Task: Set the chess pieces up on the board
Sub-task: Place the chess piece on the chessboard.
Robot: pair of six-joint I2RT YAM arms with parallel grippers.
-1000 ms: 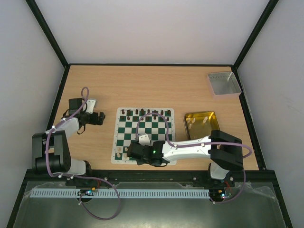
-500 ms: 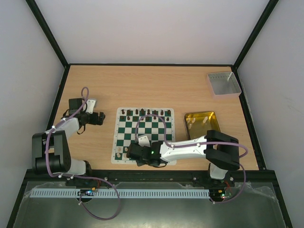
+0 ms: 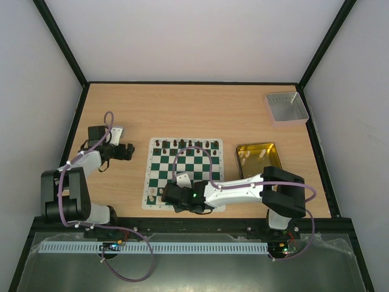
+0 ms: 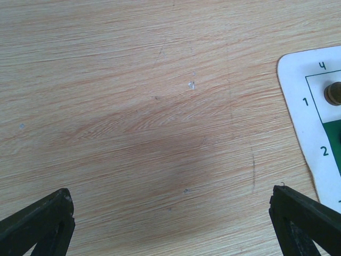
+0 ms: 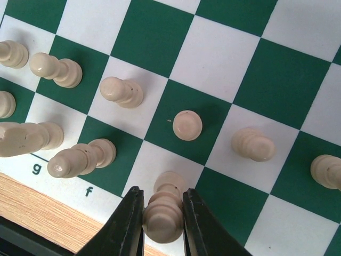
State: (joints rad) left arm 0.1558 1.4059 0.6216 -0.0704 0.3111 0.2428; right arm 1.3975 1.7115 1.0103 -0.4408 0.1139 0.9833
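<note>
Board (image 3: 188, 168): flat green/white check mat w/ white border, letters & nos. printed on the border, lying mid-table.

Dark pieces (image 3: 185, 144): upright, in a row along the far edge. From the left wrist, one brownish piece (image 4: 334, 94) sits on the corner sq. by the "1" mark.

Cream pieces (image 3: 152, 194): bunched at the near-left corner. Right wrist view shows approx. ten, all upright, spread over the two rows nearest the "f"/"g" edge. A small round-topped one (image 5: 187, 125) stands alone on a green sq.

Held piece (image 5: 161, 216): cream, upright, pinched in the right gripper (image 5: 162, 224) over a white edge-row sq. one file past "f". Can't tell if its base touches the board.
</note>
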